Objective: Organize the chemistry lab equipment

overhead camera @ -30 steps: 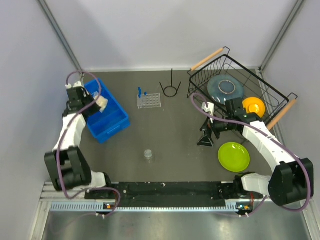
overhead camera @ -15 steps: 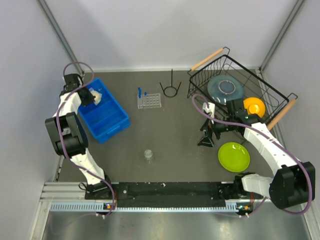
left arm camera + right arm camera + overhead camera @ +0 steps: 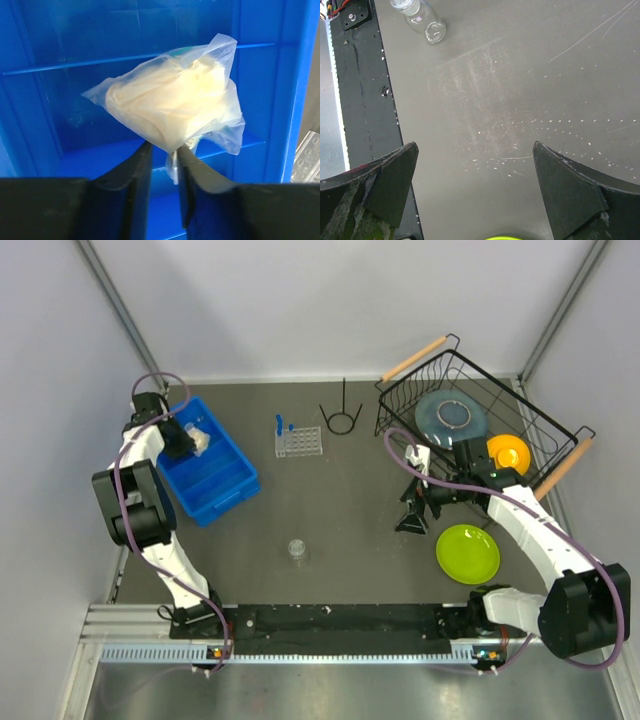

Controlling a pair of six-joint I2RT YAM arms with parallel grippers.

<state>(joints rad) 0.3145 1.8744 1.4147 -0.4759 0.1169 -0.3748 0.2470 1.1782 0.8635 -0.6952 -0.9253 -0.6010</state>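
Note:
My left gripper (image 3: 188,440) (image 3: 162,147) is opening at the bottom edge of the clear cream-filled bag (image 3: 170,107) (image 3: 200,440) in the far end of the blue bin (image 3: 218,478). My right gripper (image 3: 412,521) (image 3: 475,150) is open and empty, low over the bare table. The small clear bottle (image 3: 297,549) (image 3: 426,24) stands near the table's front middle. The clear grid rack (image 3: 299,441) holds two blue-capped tubes (image 3: 281,425) at its left end. The black wire ring stand (image 3: 342,418) stands right of the rack.
A black wire dish basket (image 3: 520,410) at the back right holds a grey plate (image 3: 450,413) and an orange bowl (image 3: 508,452). A green plate (image 3: 467,553) lies right of my right gripper. The bin's blue walls (image 3: 45,125) fill the left wrist view.
My left arm has folded back toward the left wall, and the bag shifted slightly toward the bin's far left end. The right arm has not moved.

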